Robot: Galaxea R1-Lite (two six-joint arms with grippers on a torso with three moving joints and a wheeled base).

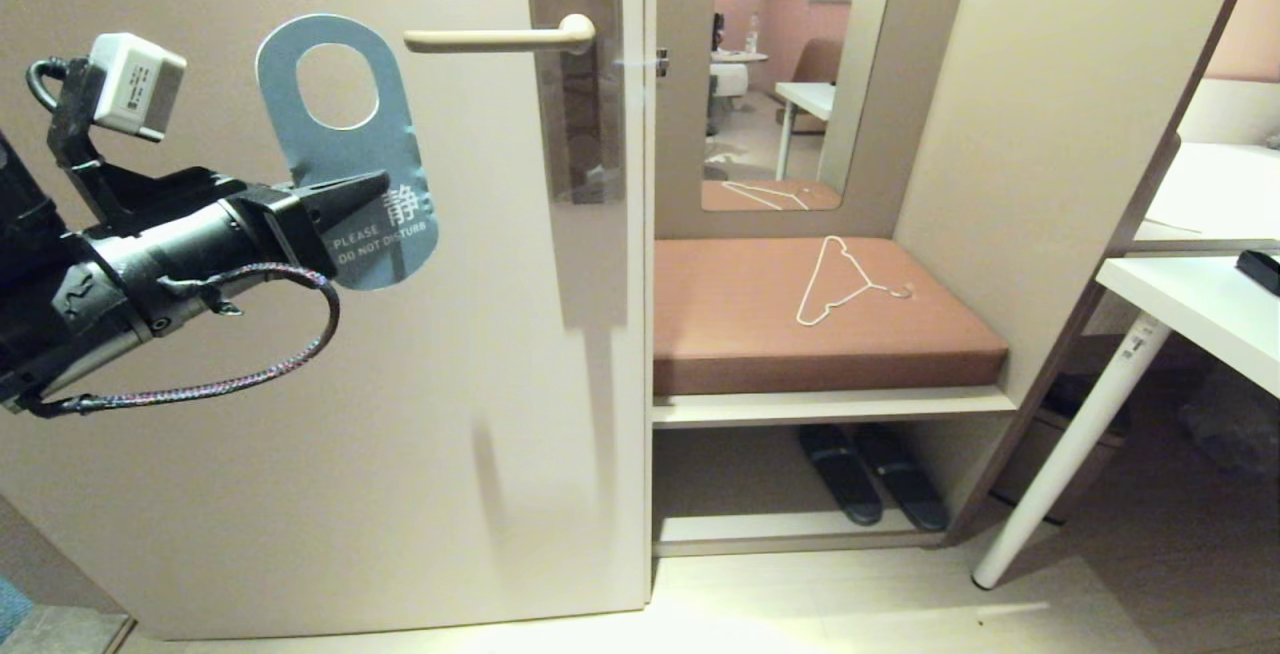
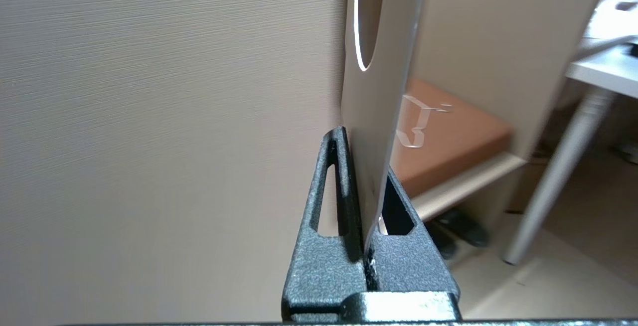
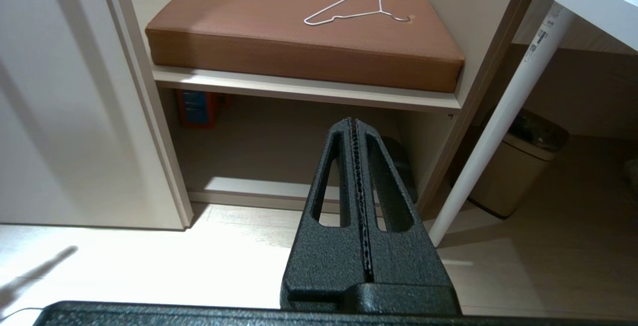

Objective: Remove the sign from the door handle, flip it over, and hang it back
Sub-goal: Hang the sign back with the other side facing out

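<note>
Before the beige door, blue sign pinched upright in left hand, handle just beside.

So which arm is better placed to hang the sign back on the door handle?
Left. Its end effector is shut on the sign, just left of the door handle. The right end effector is shut, empty, well above the floor.
</note>
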